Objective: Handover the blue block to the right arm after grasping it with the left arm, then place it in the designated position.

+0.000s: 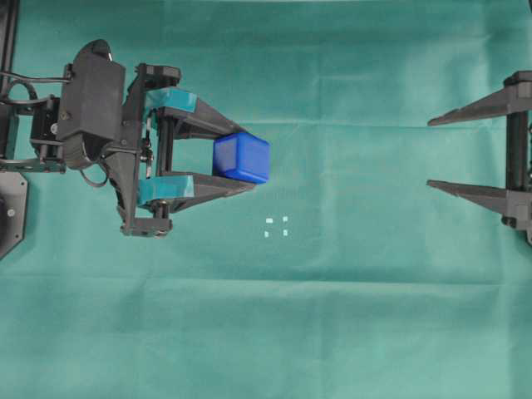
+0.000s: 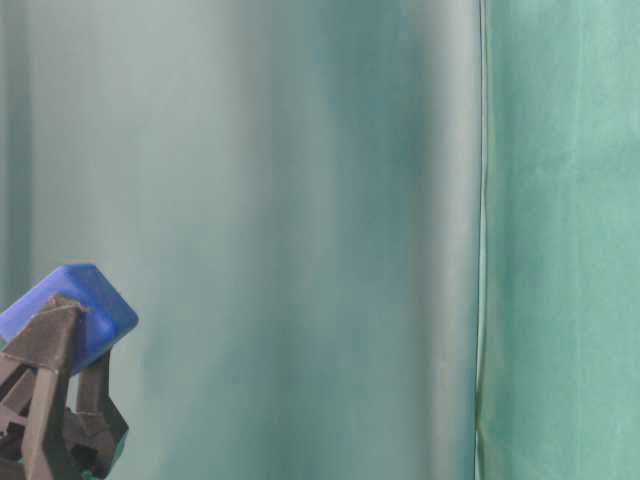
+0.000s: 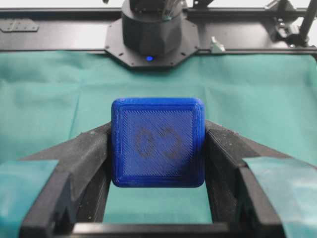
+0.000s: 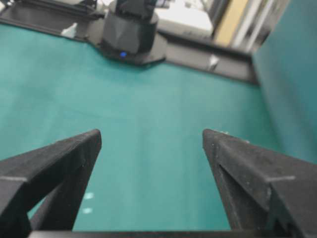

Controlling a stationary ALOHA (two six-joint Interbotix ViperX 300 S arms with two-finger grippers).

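Gripping the block by two opposite sides, the left gripper has its teal-taped fingers clamped on it near their tips. In the left wrist view the block fills the gap between them, its marked face turned toward the camera, and the cloth shows below it. The table-level view shows the block tilted and perched at the very fingertips, seemingly clear of the table. Holding it so far out leaves most of the cube exposed, which likely suits a handover: the other gripper would have free faces to close on without touching the teal fingers.

Just beyond the block in the overhead view, slightly off to one side, the four white marks lie on the cloth, uncovered. The block is near them but not over them, so the placing is not yet done.

Farther still, at the opposite edge of the overhead view, the right gripper is moving with its all-black fingers spread wide and nothing between them. It points toward the block yet is well apart from it. That wide spread appears meant to take the cube's width. The handover itself seems about to start, with the gap between the two grippers not yet closed.
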